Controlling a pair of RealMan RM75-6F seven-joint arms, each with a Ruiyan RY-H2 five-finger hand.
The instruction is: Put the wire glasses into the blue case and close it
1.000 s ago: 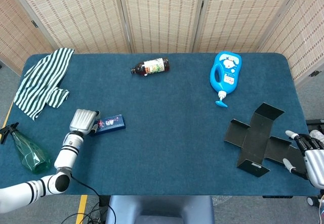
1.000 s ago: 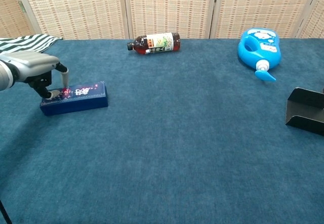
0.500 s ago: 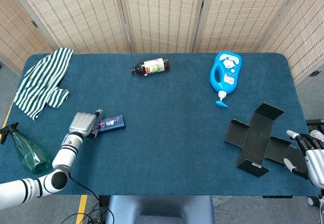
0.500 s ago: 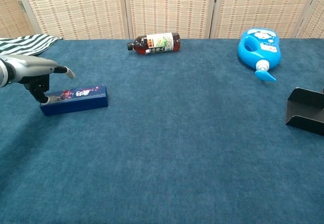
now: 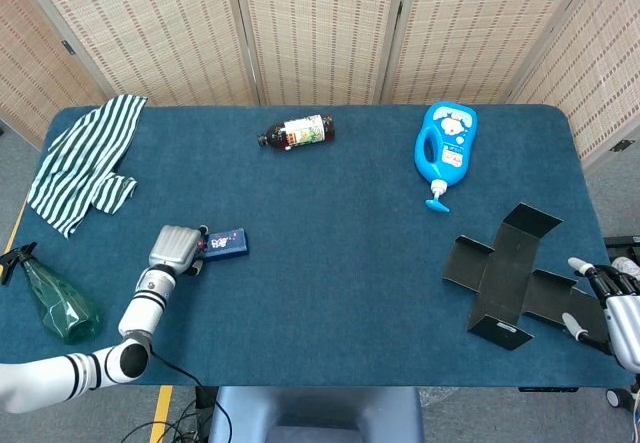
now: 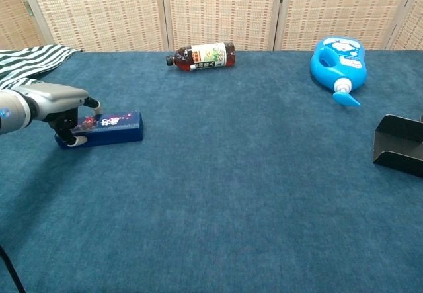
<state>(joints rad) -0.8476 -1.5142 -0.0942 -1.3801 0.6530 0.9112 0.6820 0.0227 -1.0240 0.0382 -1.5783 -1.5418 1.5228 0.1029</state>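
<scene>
The left robot hand (image 6: 63, 108) covers the left end of the blue case (image 6: 109, 127); whether its fingers actually clasp the case cannot be told. The print on the lid is too small to read. No wire glasses can be made out in either view. The right robot hand (image 5: 612, 308) is cut off by the right edge of the head view. In the chest view the black folded cardboard (image 6: 400, 145) runs off the right edge.
</scene>
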